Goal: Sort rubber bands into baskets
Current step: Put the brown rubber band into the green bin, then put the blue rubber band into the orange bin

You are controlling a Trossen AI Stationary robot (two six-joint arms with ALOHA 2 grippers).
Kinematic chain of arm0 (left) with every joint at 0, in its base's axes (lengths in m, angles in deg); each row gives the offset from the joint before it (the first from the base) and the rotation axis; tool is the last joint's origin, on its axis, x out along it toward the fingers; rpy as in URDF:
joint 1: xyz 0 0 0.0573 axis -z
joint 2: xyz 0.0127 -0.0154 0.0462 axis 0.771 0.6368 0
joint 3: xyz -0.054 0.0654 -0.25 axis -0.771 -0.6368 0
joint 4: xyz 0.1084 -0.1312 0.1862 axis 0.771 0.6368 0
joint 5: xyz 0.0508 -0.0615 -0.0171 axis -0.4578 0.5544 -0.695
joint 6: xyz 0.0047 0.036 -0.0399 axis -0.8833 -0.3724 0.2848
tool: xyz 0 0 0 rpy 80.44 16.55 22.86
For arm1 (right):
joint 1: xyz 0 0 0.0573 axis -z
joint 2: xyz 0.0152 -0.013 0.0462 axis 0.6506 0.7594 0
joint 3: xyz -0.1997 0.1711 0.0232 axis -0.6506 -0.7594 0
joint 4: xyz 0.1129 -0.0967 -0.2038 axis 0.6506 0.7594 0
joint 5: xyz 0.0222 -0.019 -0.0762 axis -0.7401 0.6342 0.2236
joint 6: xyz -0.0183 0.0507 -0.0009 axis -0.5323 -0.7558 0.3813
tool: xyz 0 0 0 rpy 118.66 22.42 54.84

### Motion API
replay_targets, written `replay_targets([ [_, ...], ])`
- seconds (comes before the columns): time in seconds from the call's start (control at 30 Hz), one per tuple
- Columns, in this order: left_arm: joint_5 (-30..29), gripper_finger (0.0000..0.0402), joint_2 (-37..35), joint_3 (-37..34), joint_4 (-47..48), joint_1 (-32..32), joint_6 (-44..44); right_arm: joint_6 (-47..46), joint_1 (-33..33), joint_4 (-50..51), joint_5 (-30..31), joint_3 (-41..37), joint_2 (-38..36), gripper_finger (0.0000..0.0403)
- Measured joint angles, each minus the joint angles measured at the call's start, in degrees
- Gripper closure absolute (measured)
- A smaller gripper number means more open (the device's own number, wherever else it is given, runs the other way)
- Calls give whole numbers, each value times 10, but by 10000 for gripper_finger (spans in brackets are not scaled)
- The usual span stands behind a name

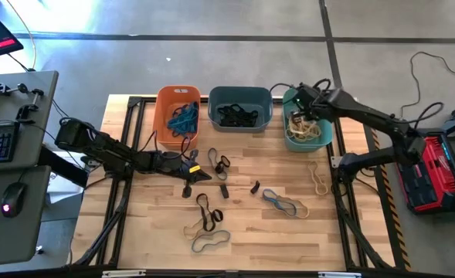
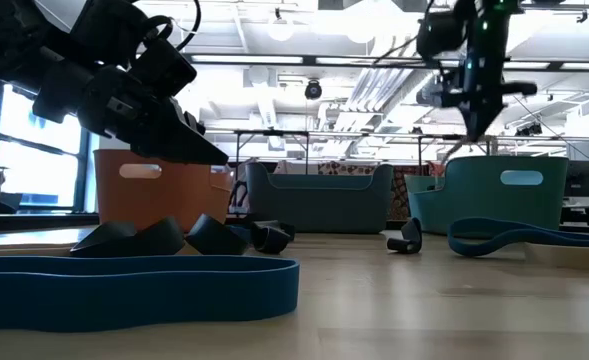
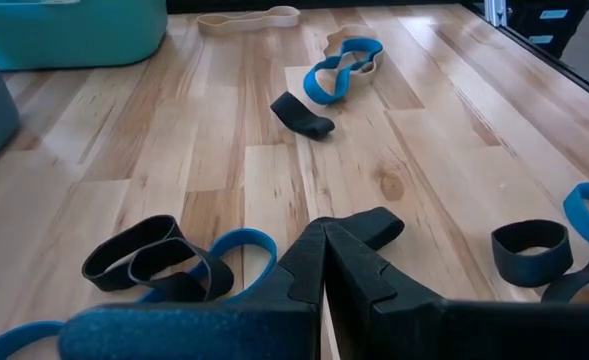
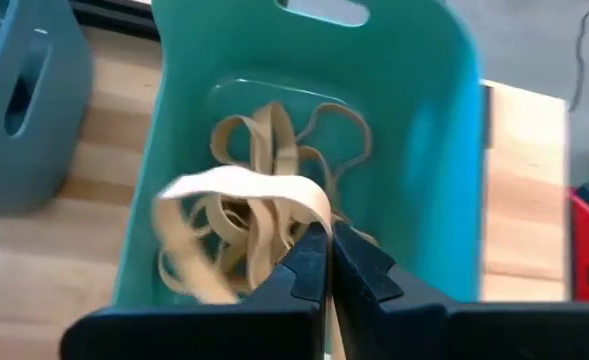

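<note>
Right wrist view: right gripper [image 4: 326, 262] fingers pinched a tan band [image 4: 236, 195] above the teal basket [image 4: 444, 120], apparently; it could snag on release. Left gripper [image 3: 324, 262] fingers shut, empty.

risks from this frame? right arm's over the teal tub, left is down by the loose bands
1. The right tool, shut, holds a tan band above the teal basket. The band could cling to the fingers after release.
2. The left tool is shut low over the table beside overlapping black bands and a blue band. It might grab two colours at once.
</note>
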Motion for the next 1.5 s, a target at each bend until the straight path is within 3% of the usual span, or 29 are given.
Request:
replay_targets([
  [0.2, 0, 402, 0, 0, 0, 0, -7, -2, 18, -109, -4, -93, 0, 403],
  [0.53, 0, 402, 0, 0, 0, 0, -1, -2, 53, -189, 2, -202, 0, 398],
  [0.67, 0, 402, 0, 0, 0, 0, -1, 2, 54, -160, 1, -189, 0, 362],
  [0.83, -1, 401, 0, 0, 0, 0, -2, 2, 51, -94, 33, -127, -1, 290],
  [1.0, -76, 401, 0, 1, 1, 0, -6, 33, 26, -64, 52, -65, -7, 247],
  [1.13, -91, 401, 0, 1, 16, 0, -5, 63, -39, -109, 55, -62, -37, 274],
  [1.33, -91, 401, 0, 1, 53, -1, 5, 60, -151, -189, 61, -113, -88, 391],
  [1.5, -91, 402, 0, 34, 153, -3, -14, 58, -259, -278, 64, -156, -99, 380],
])
